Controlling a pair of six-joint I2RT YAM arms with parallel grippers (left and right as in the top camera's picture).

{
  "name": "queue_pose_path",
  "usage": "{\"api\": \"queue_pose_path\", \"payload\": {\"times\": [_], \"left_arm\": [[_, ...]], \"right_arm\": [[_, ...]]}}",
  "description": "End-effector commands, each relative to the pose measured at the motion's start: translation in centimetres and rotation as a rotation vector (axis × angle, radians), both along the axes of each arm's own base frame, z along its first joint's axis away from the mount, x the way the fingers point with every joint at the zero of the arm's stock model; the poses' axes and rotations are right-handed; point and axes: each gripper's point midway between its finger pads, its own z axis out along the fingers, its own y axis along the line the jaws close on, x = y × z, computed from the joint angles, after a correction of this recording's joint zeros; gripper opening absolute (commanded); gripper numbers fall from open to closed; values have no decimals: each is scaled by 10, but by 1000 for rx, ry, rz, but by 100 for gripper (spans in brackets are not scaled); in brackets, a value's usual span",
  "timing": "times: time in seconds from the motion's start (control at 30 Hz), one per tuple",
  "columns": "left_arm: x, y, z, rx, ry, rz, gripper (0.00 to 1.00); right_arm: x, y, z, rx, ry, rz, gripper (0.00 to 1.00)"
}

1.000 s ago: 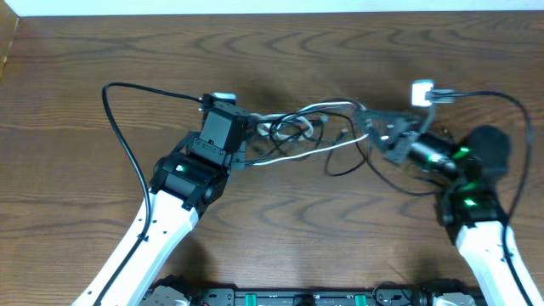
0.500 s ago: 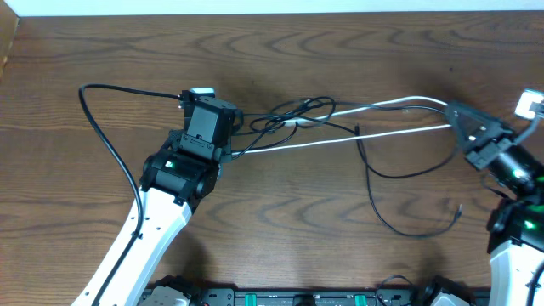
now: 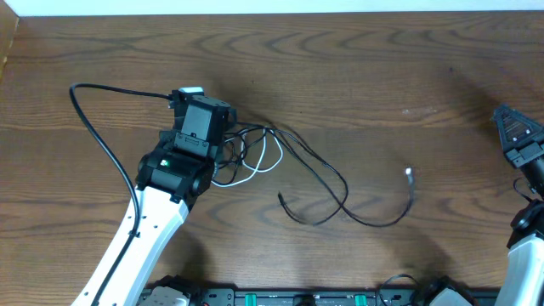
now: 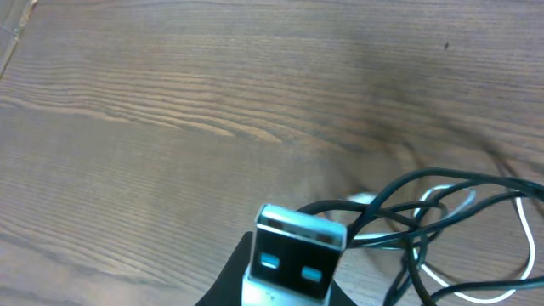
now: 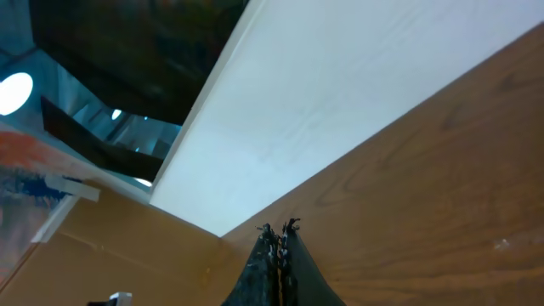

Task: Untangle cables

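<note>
The cables lie in a loose tangle beside my left gripper: a white loop and black cords trailing right, with free ends near the middle and at a small plug. In the left wrist view my left gripper is shut on a silver USB plug, with the cords bunched to its right. My right gripper is at the far right edge, shut and empty, well apart from the cables. The right wrist view shows its closed fingertips pointing at a far table corner.
The left arm's thick black cable loops over the table at the left. A white wall and a brown side panel border the table past my right gripper. Bare wooden tabletop runs along the back.
My right gripper has let go of the stretched cords and moved off to the right edge. The cords have fallen slack and drawn back toward my left gripper, which shifted slightly left.
</note>
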Motion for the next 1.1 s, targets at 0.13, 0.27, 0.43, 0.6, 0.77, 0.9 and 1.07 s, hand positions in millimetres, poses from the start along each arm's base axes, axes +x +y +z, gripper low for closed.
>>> {"api": "queue_pose_path", "payload": {"times": [0.13, 0.27, 0.43, 0.6, 0.77, 0.9, 1.07], "left_arm": [[9, -29, 3, -155, -24, -83, 7], [15, -73, 9, -352, -33, -231, 8], [19, -107, 24, -558, -67, -293, 8], [27, -111, 35, -687, -114, -197, 7], [34, -114, 45, -770, -156, -139, 8], [38, -115, 51, -826, -179, -101, 8], [37, -120, 52, -864, -170, -96, 8]], "right_arm": [[0, 16, -7, 7, 16, 119, 27], [1, 37, -13, -8, 23, 189, 65], [5, 68, -23, -1, 56, 276, 80], [9, 107, -41, 39, 159, 337, 93], [4, 146, -49, 42, 207, 431, 97], [0, 178, -59, 27, 256, 482, 98], [-5, 222, -70, -33, 287, 513, 99]]}}
